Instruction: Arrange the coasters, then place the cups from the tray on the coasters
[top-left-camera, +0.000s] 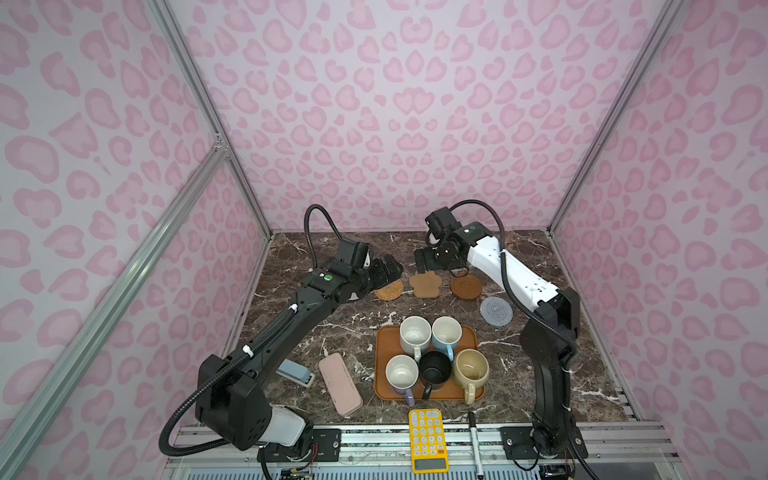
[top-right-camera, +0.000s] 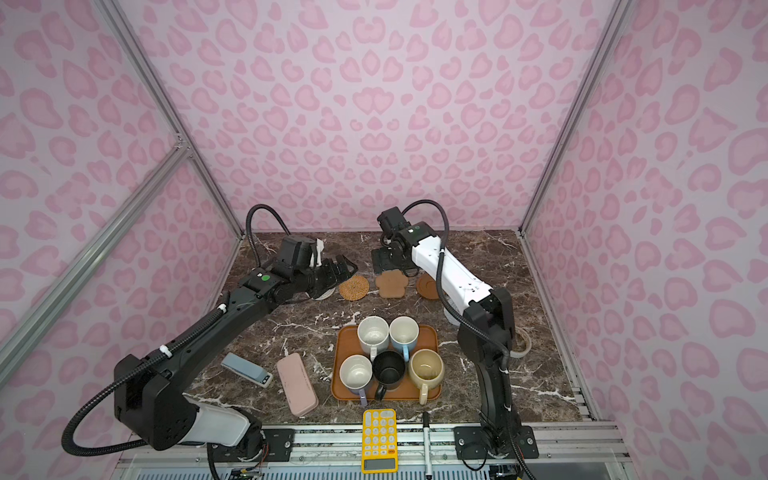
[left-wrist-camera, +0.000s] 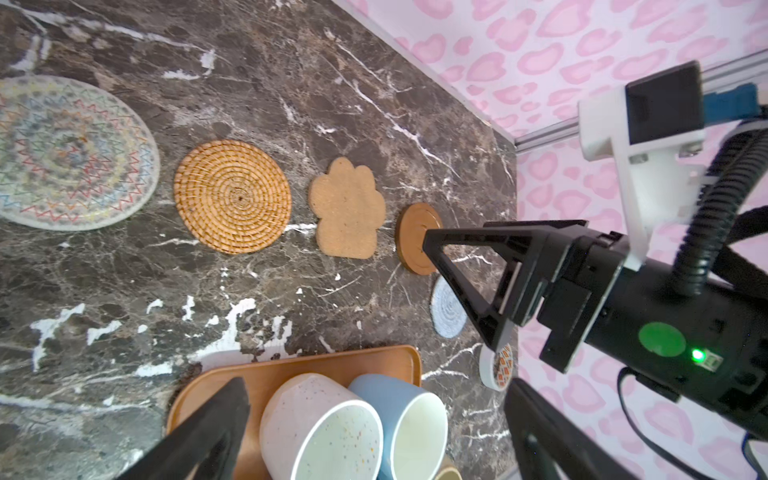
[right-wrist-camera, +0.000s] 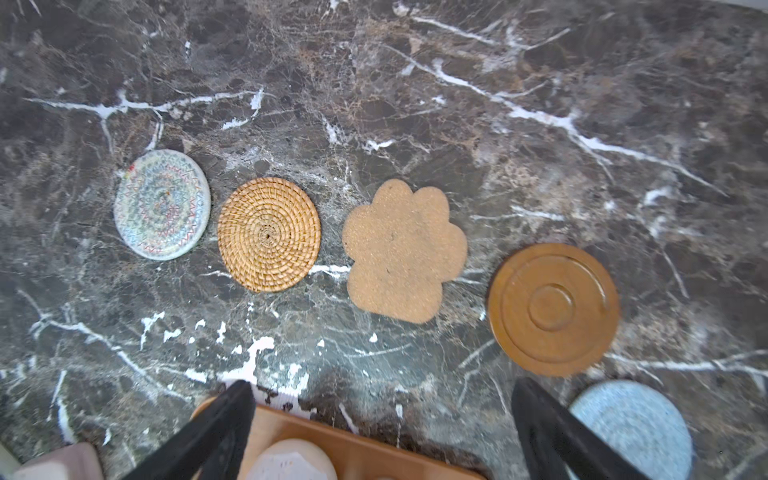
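Hanging low over the far row of coasters, just above centre in a top view, the right end effector (left-wrist-camera: 459, 291) has its jaws spread wide with nothing between them. That posture fits an arm with nothing to carry, free for its next pick. The left end effector (top-left-camera: 392, 269) is equally wide and empty at the left end of the row. Four mats lie flat on the table (right-wrist-camera: 415, 83) in a line, near one another but not overlapping: the white woven coaster (right-wrist-camera: 162, 203), the rattan coaster (right-wrist-camera: 269, 234), the cork paw coaster (right-wrist-camera: 405, 251) and the wooden disc coaster (right-wrist-camera: 552, 309). The spacing probably gives each mug its own footing. The grey-blue coaster (top-left-camera: 496, 309) sits out of line, lower and to the right, so arranging looks unfinished, and the right arm is nearer to it. All five cups stand upright and packed close on the tray (top-left-camera: 380, 376), lower centre. They are the speckled white cup (top-left-camera: 415, 334), light blue cup (top-left-camera: 446, 332), lavender cup (top-left-camera: 402, 374), black cup (top-left-camera: 435, 368) and cream-yellow cup (top-left-camera: 470, 368). None is on a coaster yet.
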